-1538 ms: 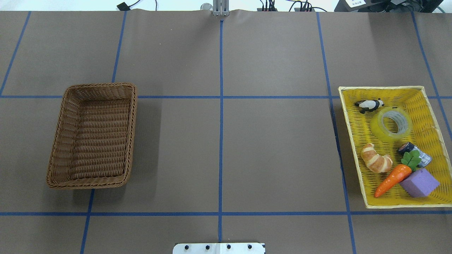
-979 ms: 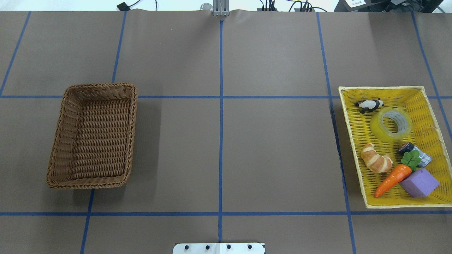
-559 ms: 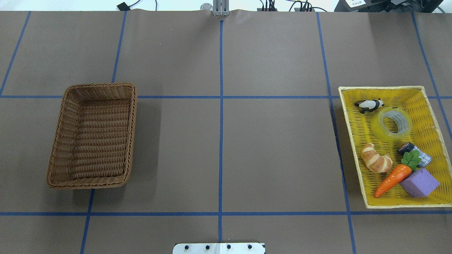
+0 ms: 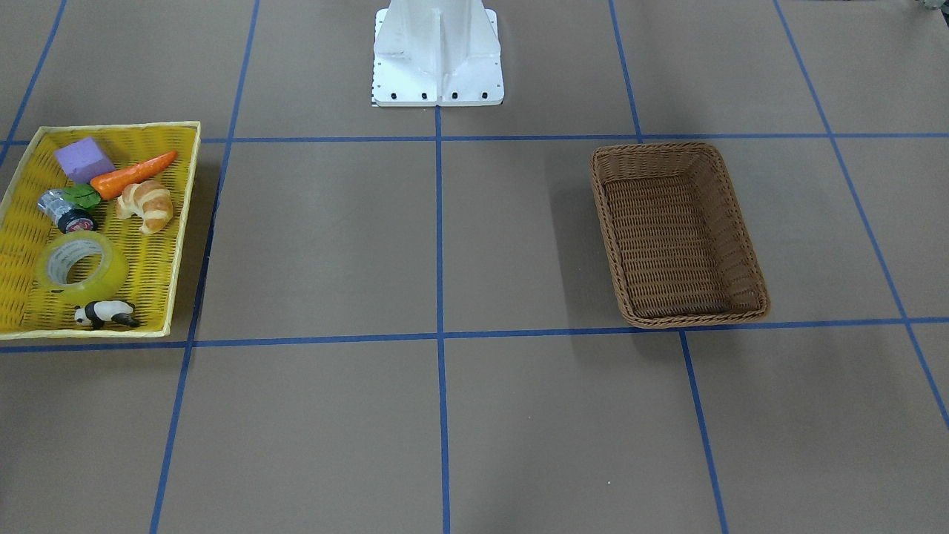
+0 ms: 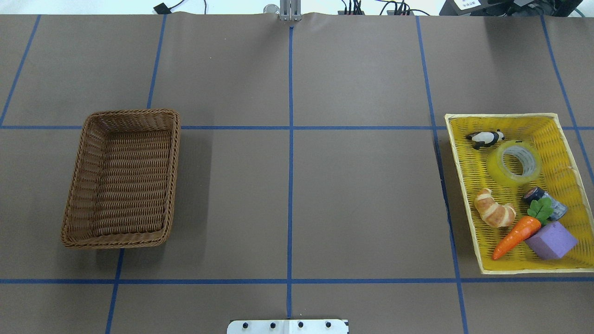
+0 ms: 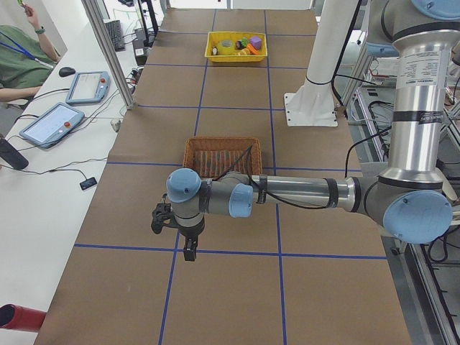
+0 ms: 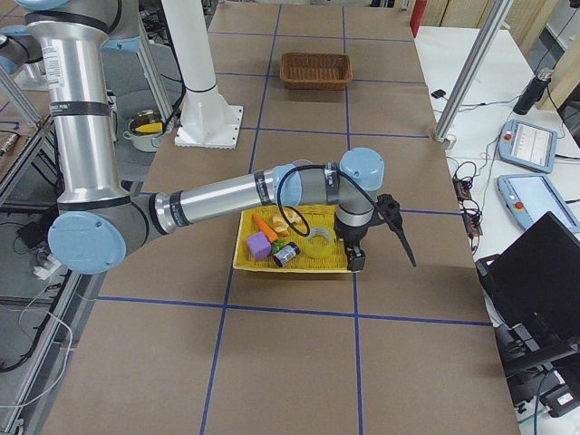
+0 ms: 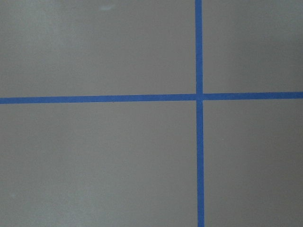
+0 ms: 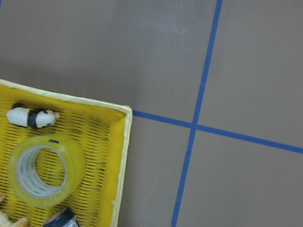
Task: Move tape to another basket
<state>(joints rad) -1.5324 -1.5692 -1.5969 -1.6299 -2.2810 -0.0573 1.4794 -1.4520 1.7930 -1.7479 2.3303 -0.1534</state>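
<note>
Left gripper (image 6: 188, 253): shows only in the left side view, small and dark; I cannot tell whether its fingers are apart or together. It points down over bare table (image 5: 362, 199), on the near side of the basket in that view, holding and touching nothing.
Right gripper (image 7: 356, 263): shows only in the right side view, so how far open cannot be told. It points down at the yellow tray's edge, by the tape, with nothing seen in it.
Hard to make out: the silver cylinder (image 5: 533, 193) lies partly under the carrot's green leaves. The tray's near right corner is cut off by the overhead frame.
Wrist views: the left one shows only table and blue lines. The right one shows one tray corner with the tape and panda.
Basket (image 5: 174, 176): brown wicker, on the robot's left, well apart from the tray, nothing in it.
Yellow tray (image 5: 501, 115): holds the tape, panda (image 5: 485, 138), croissant (image 5: 494, 208), carrot (image 5: 515, 234), purple block (image 5: 552, 240) and cylinder.
Tape (image 5: 501, 175): lies flat in the tray's far half, hole up, just beside the panda.
</note>
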